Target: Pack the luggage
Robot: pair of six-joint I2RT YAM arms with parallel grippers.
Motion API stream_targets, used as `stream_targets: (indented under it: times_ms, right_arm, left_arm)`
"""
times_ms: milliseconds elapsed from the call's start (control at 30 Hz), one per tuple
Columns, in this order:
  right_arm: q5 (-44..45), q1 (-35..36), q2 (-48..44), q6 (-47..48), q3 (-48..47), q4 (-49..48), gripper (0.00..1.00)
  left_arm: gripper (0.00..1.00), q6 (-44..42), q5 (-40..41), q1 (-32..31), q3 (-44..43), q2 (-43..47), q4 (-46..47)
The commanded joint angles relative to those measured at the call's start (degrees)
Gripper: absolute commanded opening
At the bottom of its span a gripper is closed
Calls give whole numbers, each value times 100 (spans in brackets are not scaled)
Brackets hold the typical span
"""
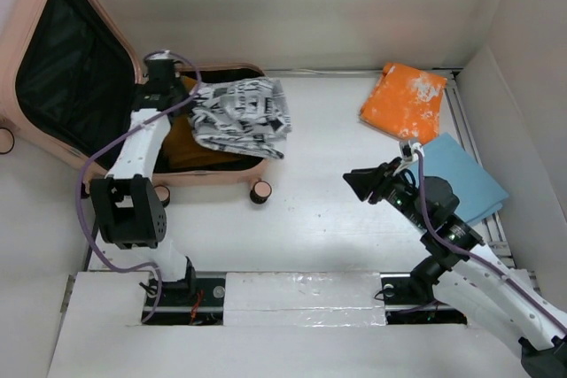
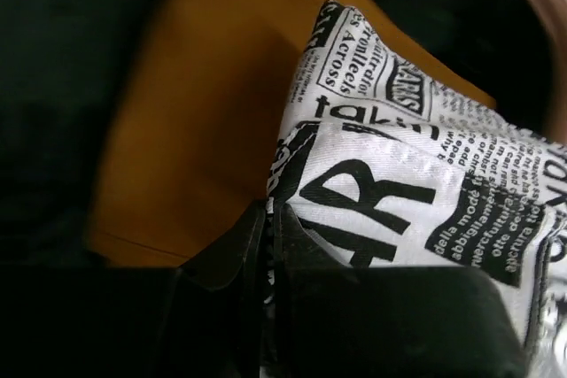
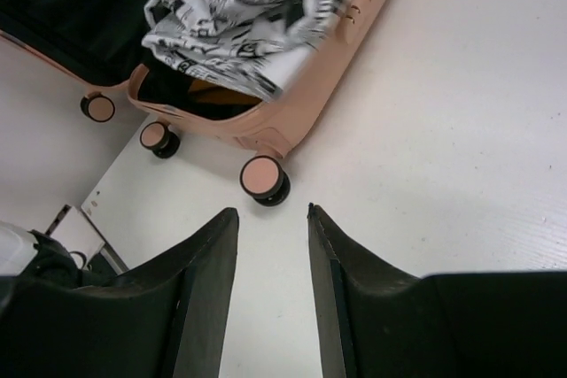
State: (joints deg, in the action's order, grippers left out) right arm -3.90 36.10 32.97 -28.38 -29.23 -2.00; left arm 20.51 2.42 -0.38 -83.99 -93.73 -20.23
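The luggage (image 1: 213, 174) lies open at the back left, its black-lined lid (image 1: 62, 68) tipped up against the wall. Inside it is a mustard-brown garment (image 1: 182, 143). A black-and-white newspaper-print cloth (image 1: 239, 117) is draped over the garment and hangs across the right rim. My left gripper (image 1: 164, 77) is inside the case, shut on an edge of that cloth (image 2: 399, 201), with the garment (image 2: 204, 112) behind it. My right gripper (image 1: 361, 183) hovers open and empty over the bare table. In its wrist view the luggage (image 3: 310, 95) and the cloth (image 3: 239, 15) lie ahead of the fingers.
A folded orange cloth (image 1: 403, 102) lies at the back right, and a folded blue cloth (image 1: 456, 174) lies just in front of it, under the right arm. White walls enclose the table on the left, back and right. The case's wheels (image 3: 263, 178) stick out toward the front.
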Motion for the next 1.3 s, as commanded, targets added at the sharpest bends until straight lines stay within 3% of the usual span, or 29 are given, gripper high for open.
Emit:
stream_targets:
  times_ms: [0, 233, 367, 500, 533, 567, 667, 700, 767, 867, 933, 967, 1067, 1167, 1267]
  right_arm:
    - [-146, 55, -124, -45, 14, -398, 43]
    - [12, 55, -230, -45, 67, -398, 43]
    - [12, 55, -282, -45, 67, -398, 47]
    - [179, 108, -151, -45, 67, -398, 68]
    - [231, 108, -151, -45, 67, -398, 70]
    - [362, 108, -151, -45, 67, -345, 71]
    - [609, 108, -151, -106, 14, -118, 73]
    - [862, 108, -246, -158, -212, 23, 73]
    - [1406, 108, -545, -211, -747, 713, 69]
    - [1918, 108, -1141, -264, -1232, 1227, 63]
    - [2321, 108, -1363, -264, -1496, 1228, 47]
    - [2446, 108, -1433, -264, -1585, 1289, 23]
    - [2684, 108, -1338, -212, -1944, 1579, 6]
    - [2588, 108, -1092, -212, -2077, 1712, 4]
    - [2281, 108, -1030, -212, -2008, 1660, 20]
  left_arm:
    - [0, 6, -198, 502, 23, 15, 932]
    - [0, -302, 294, 636, -153, -417, 933]
    - [36, -127, 839, 636, -531, -488, 363]
    - [47, 425, 954, 584, -207, 388, 702]
    - [56, 427, 1023, 461, 55, 635, 878]
    - [58, 427, 1207, 77, 153, 1063, 1037]
    - [56, 357, 1149, -828, 365, 1410, 1477]
    - [55, 357, 1147, -1563, 418, 1410, 1478]
    - [55, 584, 1147, -2723, 627, 1227, 1678]
    - [55, 944, 1042, -3755, 1136, 876, 2117]
    - [55, 1305, 883, -4562, 1218, 237, 2348]
    - [55, 1419, 883, -4793, 1105, -28, 2348]
    - [56, 1631, 682, -5550, 499, -1118, 2348]
    - [57, 1806, 279, -5815, -546, -2249, 2155]
    - [57, 1974, -91, -5868, -1198, -2999, 2067]
